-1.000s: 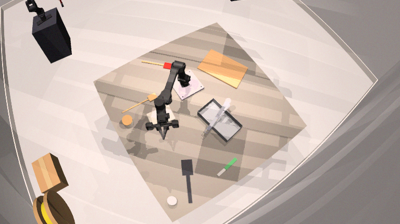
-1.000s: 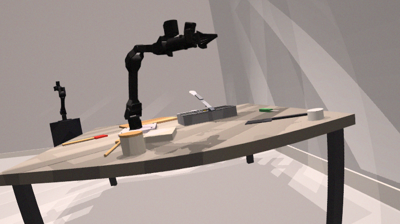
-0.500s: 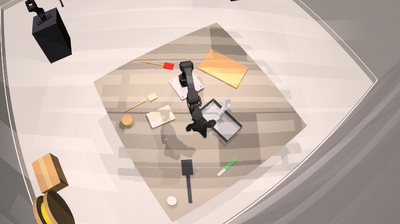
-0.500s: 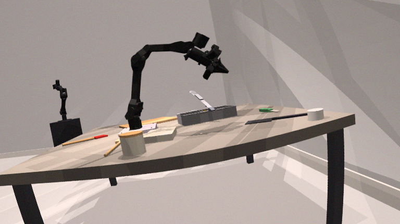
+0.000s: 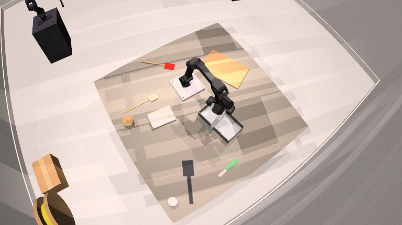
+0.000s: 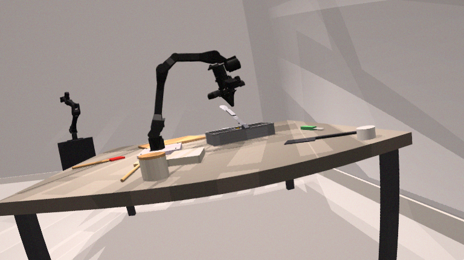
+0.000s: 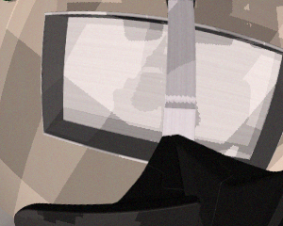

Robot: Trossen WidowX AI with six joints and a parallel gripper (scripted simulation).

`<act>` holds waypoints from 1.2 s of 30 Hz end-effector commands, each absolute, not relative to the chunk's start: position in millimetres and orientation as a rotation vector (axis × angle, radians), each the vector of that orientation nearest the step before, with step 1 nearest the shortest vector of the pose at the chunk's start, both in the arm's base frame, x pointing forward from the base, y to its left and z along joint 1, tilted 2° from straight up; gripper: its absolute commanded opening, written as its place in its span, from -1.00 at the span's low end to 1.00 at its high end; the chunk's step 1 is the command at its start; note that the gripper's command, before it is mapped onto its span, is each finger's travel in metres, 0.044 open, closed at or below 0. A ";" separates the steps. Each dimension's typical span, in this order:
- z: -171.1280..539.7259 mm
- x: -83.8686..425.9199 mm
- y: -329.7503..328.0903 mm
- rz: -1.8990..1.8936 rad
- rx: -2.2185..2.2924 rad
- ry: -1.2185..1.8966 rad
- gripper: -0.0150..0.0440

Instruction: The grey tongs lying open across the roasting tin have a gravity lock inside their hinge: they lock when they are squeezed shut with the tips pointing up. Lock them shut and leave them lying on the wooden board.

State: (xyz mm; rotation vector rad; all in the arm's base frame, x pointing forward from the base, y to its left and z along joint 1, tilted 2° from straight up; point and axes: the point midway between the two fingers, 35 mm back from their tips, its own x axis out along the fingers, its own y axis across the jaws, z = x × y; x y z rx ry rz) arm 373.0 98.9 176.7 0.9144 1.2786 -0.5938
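Observation:
The grey tongs (image 5: 213,124) (image 6: 229,111) (image 7: 180,71) lie across the roasting tin (image 5: 236,134) (image 6: 239,136) (image 7: 54,75). In the exterior view one arm slants up above the tin's rim; the lower arm is mostly hidden. My gripper (image 5: 217,111) (image 6: 233,105) (image 7: 170,143) is shut and empty, pointing down above the tongs. Its tips overlap the tongs in the wrist view, but a gap shows in the exterior view. The wooden board (image 5: 229,68) (image 6: 183,139) lies flat behind the tin, beside the arm's base.
A pale block (image 5: 161,117) (image 6: 186,156) and an orange-topped jar (image 5: 127,120) (image 6: 153,168) stand left of the tin. A black spatula (image 5: 188,167), a green-handled knife (image 5: 232,165) and a white cylinder (image 5: 172,201) lie toward the front. Red (image 5: 169,66) and yellow (image 5: 153,97) spatulas lie left.

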 end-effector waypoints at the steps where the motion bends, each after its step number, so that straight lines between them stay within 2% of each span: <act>1: 174.2 322.4 126.0 -0.781 0.830 1.369 -1.00; 4: 175.1 308.3 132.4 -0.840 0.830 1.391 -1.00; 36: 143.7 310.2 132.8 -0.840 0.830 1.391 -1.00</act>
